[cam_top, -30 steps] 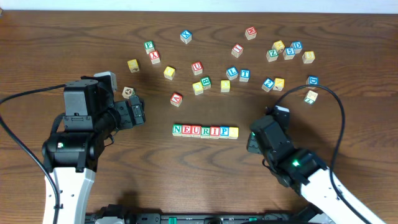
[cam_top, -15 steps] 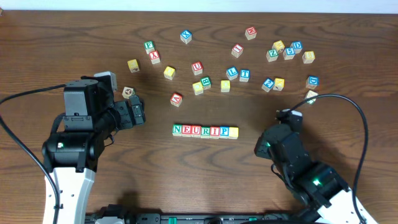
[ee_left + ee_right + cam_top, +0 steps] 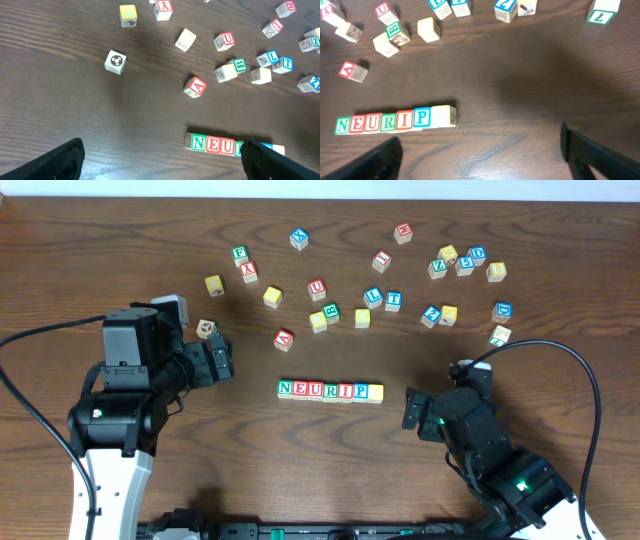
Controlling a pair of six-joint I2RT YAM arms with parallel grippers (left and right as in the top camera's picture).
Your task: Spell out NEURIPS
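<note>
**NEURIPS row shows six letters, both grippers open**

NEURIPS row lies mid-table, seven cubes touching in a straight line. From overhead, six tops read N, E, U, R, I, P. The last cube, at the P end, looks plain and yellowish.

The right wrist view adds a closer look at that last cube: a blank cream top and a small drawing on its near side, with no S showing. The left wrist view catches only N, E and U before one of its own fingers hides the middle of the row, and the cream end peeks out past that finger. It also shows a ball-print cube and a red A cube lying loose, apart from the row.

Only the overhead shows the arms themselves. The left gripper sits well to the left of the row and points toward it, jaws spread wide with nothing between them. The right gripper reaches in from the lower right, near the last cube but not touching it. In its own wrist view its fingers stand wide apart, holding nothing.
</note>
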